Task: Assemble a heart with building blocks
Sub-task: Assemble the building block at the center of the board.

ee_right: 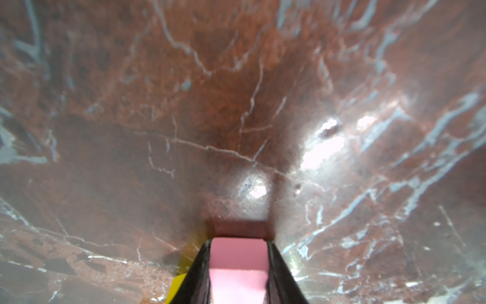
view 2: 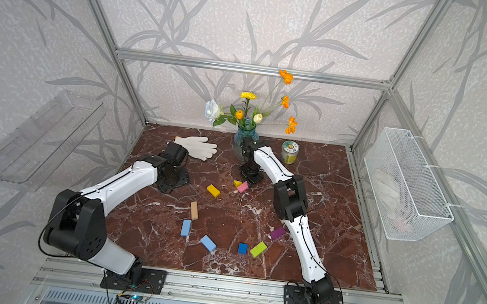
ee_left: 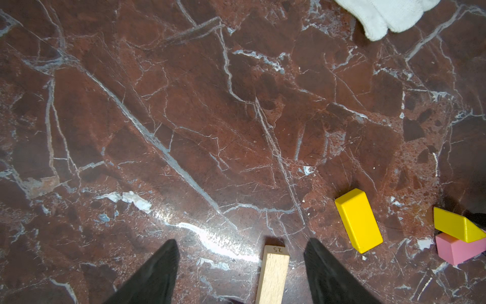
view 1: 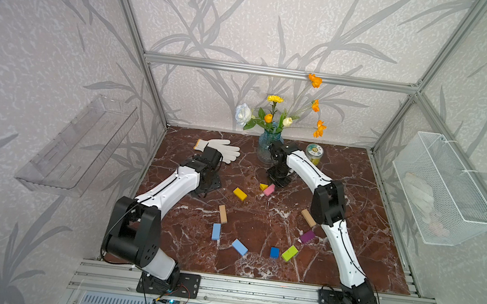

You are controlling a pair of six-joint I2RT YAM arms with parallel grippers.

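Ten building blocks (view 1: 240,194) counted on the desk (view 1: 180,246), strung in a loose ring around the middle of both top views: yellow block (view 1: 240,194), small yellow wedge (view 1: 263,186) and pink block (view 1: 269,190) along the upper edge, tan block (view 1: 223,213) and two light blue blocks (view 1: 216,231) down the left, dark blue block (view 1: 274,252) and lime block (view 1: 289,253) at the bottom, purple block (view 1: 307,236) and a second tan block (view 1: 308,217) up the right, beside the right arm (view 1: 340,250).

By judgement about halfway: heart (view 1: 239,247) roughed in as an outline, yet nearly every neighbour apart, gaps to close, upper notch unfinished.

At the pink block, right fingers (ee_right: 194,276) narrow, clamped on it, down at the desk; resting or just lifted, impossible to tell. Pink block just below frame centre, touching the wedge, long axis slanting from lower left to upper right, upper end under the fingers.

At the upper left of the ring, left fingers (ee_left: 157,271) wide, holding nothing; tan block on the desk in line with their gap, not gripped.
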